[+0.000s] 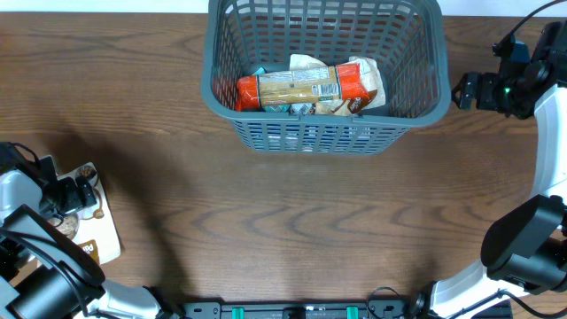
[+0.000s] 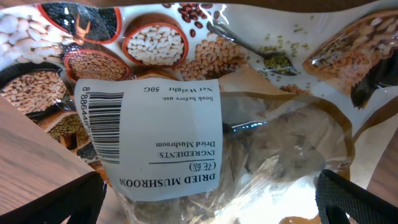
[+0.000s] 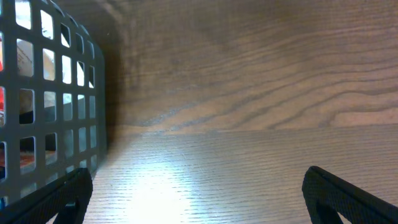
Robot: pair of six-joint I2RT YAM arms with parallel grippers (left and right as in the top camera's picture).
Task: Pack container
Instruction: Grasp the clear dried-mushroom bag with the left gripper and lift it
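Note:
The dark grey lattice basket stands at the far middle of the table. It holds an orange-ended packet with a tan label lying over white packets. A dried mushroom packet with a white label lies at the left table edge. My left gripper is open just over it, its fingers straddling the clear end of the packet. My right gripper is open and empty beside the basket's right wall, with its fingers high over bare wood.
The table is dark wood. The right arm's base stands at the front right, the left arm's base at the front left.

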